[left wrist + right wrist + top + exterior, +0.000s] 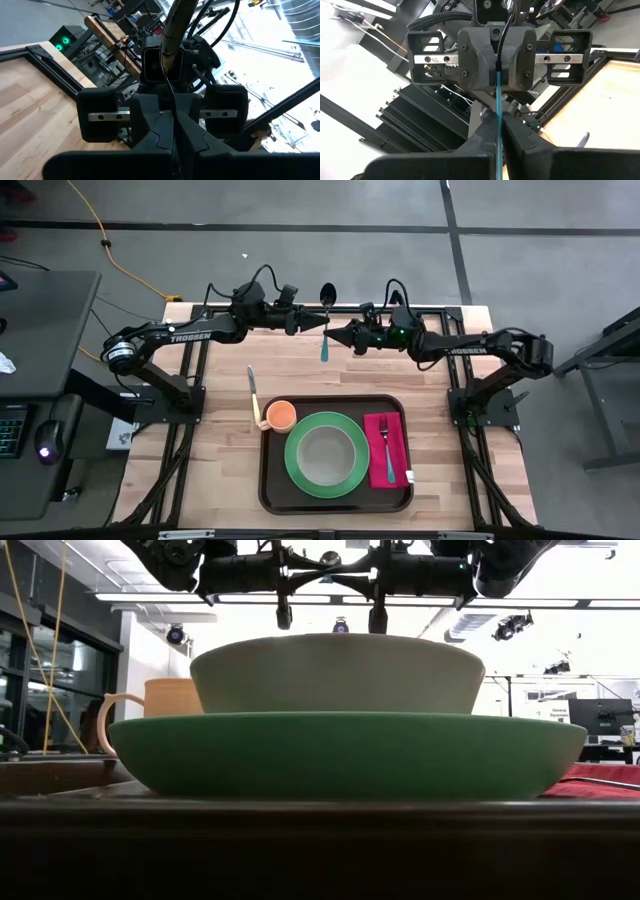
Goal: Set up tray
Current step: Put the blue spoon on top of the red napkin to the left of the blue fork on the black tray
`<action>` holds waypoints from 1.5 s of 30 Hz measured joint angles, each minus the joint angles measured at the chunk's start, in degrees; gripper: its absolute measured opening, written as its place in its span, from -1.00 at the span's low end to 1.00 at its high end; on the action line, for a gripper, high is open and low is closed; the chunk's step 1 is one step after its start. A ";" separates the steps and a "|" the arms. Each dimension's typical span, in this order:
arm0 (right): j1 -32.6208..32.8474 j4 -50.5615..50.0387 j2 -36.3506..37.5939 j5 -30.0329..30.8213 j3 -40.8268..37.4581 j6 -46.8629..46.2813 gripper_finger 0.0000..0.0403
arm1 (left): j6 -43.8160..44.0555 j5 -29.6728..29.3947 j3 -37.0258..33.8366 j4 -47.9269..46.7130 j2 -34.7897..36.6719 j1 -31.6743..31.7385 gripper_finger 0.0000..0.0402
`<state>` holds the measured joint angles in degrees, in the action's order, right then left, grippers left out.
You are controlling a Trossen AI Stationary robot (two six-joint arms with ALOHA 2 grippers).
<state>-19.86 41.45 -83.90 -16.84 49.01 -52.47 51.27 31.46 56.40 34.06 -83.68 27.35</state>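
Note:
A spoon (325,330) with a dark bowl (328,292) and a teal handle hangs high over the table's far middle, bowl toward the far edge. My left gripper (320,323) and my right gripper (334,333) meet tip to tip on it, the right one shut on the handle, the left one opening. The dark brown tray (266,480) lies near the front edge. It carries a green plate (296,472) with a grey bowl (327,455), an orange cup (281,416) and a magenta napkin (378,428) with a teal fork (388,455). My left gripper is opening around the spoon's handle (498,75), a little below the bowl. Its fingers come level from the table's left and lie across the handle. The spoon is lifted clear of the table. My right gripper pinches the teal handle (499,107) between its two fingers, right beside the left gripper. Its fingers come level from the table's right, across the handle. The handle's free end (324,356) sticks out toward the near edge.
A knife (252,390) lies on the bare wood left of the tray. Black frame rails run along the table's sides and far edge. A desk with a keyboard and mouse (45,442) stands off the left side.

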 joint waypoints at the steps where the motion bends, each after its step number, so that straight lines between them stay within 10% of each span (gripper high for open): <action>1: 0.00 0.00 0.00 0.01 0.00 0.00 -1.00 | 0.00 0.02 0.00 0.00 0.00 0.00 -0.82; 26: -0.02 -0.04 -0.02 0.42 0.00 -0.22 -1.00 | 0.57 0.10 0.02 -1.18 0.00 0.07 -0.80; 45: -0.13 -0.59 -0.02 1.59 0.00 -0.13 -1.00 | 0.73 1.03 0.02 -0.93 0.02 0.22 0.02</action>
<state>-19.99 40.86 -83.92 -15.25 49.01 -52.60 51.99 32.50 56.42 33.14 -83.66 27.58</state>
